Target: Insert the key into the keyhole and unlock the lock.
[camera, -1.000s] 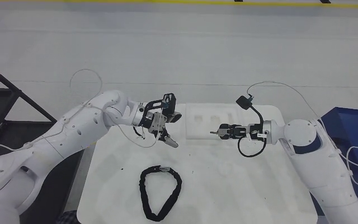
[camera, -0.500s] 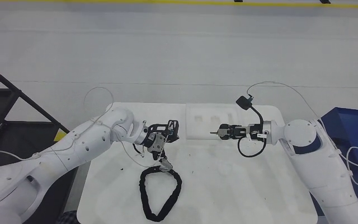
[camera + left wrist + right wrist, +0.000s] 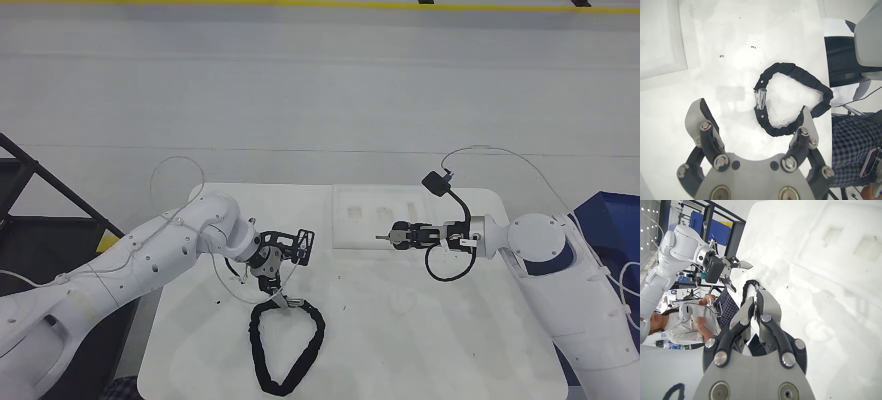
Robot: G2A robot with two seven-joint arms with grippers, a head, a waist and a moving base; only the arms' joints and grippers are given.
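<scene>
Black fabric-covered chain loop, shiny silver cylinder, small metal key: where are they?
Black fabric-covered chain loop (image 3: 804, 75), left wrist view, sleeve's far curve.
Shiny silver cylinder (image 3: 762, 98), left wrist view, its middle.
Small metal key (image 3: 754, 308), right wrist view, its thin pinched edge.

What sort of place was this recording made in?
Probably a robotics lab or test hall, not a home. A plain white table stands on a wide pale floor with a yellow line at its far edge, and black metal racking with a blue panel stands beyond the table.
</scene>
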